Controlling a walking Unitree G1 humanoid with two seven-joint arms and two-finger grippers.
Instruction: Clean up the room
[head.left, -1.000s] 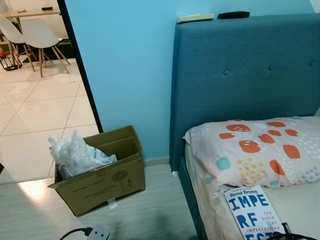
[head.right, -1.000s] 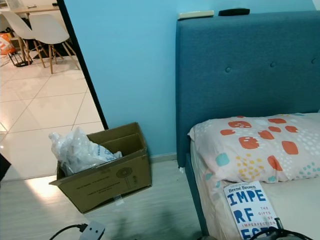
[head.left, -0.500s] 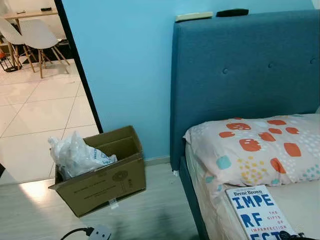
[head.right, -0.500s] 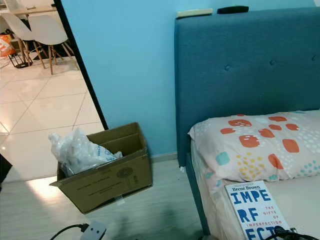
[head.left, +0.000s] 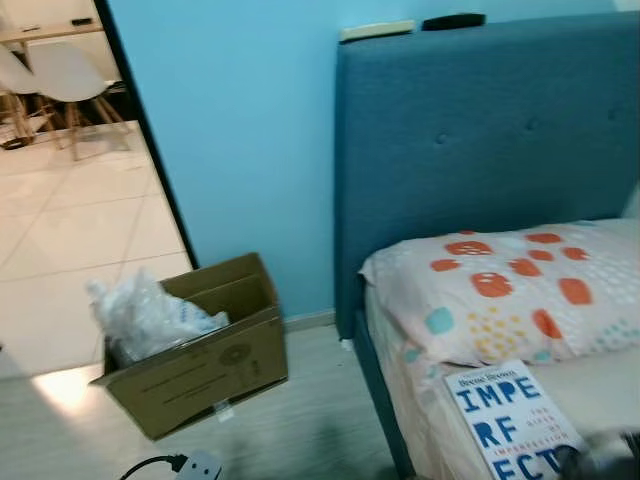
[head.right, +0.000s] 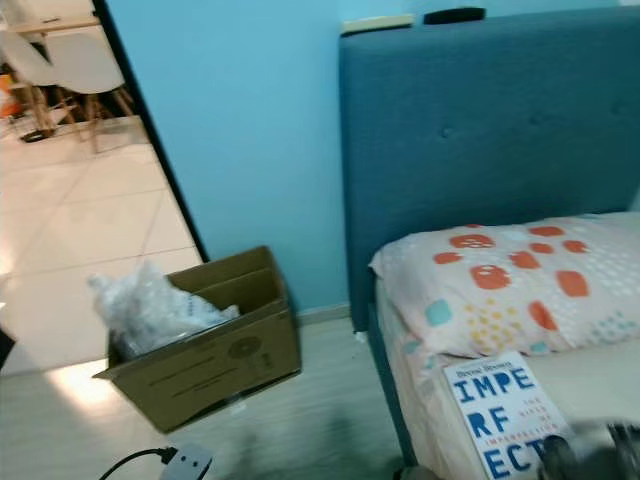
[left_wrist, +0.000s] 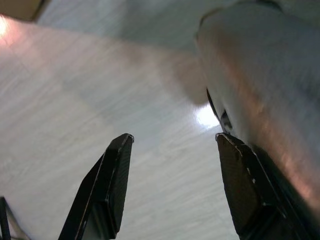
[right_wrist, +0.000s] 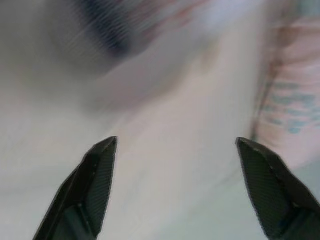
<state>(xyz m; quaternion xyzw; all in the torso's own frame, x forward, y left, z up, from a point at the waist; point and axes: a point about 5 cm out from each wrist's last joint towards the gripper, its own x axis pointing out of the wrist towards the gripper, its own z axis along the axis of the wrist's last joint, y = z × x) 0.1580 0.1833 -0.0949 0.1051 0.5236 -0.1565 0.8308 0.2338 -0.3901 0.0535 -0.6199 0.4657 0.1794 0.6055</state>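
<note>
Nearest, the right gripper (right_wrist: 175, 185) has its two black fingers spread wide with nothing between them, over pale, blurred bedding; in the right eye view it is a dark smear at the lower corner, just beside the book (head.right: 500, 415). The left gripper (left_wrist: 172, 187) hangs over the wood floor, jaws likewise apart and empty.

The book lies flat at the mattress edge, just below the patterned pillow (head.left: 505, 290). Its long axis runs from the pillow down toward the camera, slightly angled, title end nearest the pillow. A risk: a flat, thin book on soft bedding may sink or slide off the edge if the fingers push instead of catching an edge.

Farther off, the cardboard box (head.left: 195, 365) holding crumpled plastic (head.left: 145, 315) stands on the floor beside the blue headboard (head.left: 480, 130)
</note>
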